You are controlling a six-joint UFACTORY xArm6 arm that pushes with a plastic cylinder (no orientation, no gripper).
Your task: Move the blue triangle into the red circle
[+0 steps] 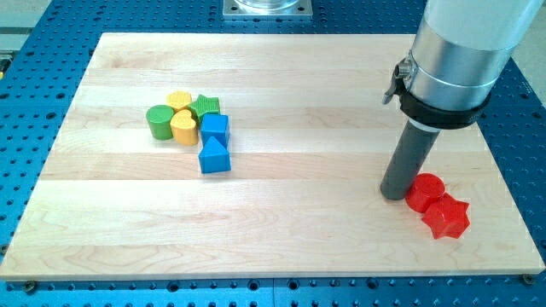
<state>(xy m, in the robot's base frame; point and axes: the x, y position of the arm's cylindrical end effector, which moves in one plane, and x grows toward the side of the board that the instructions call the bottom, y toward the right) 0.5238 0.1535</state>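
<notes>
The blue triangle (214, 158) lies left of the board's middle, at the bottom of a cluster of blocks. The red circle (424, 191) lies at the view's right, touching a red star (447, 217) just below and right of it. My tip (395, 194) rests on the board right beside the red circle, on its left side, far to the right of the blue triangle.
Above the blue triangle sit a blue cube (215, 129), a yellow heart (183, 127), a yellow block (178, 101), a green cylinder (159, 122) and a green block (206, 107). The wooden board (281, 230) lies on a blue perforated table (520, 128).
</notes>
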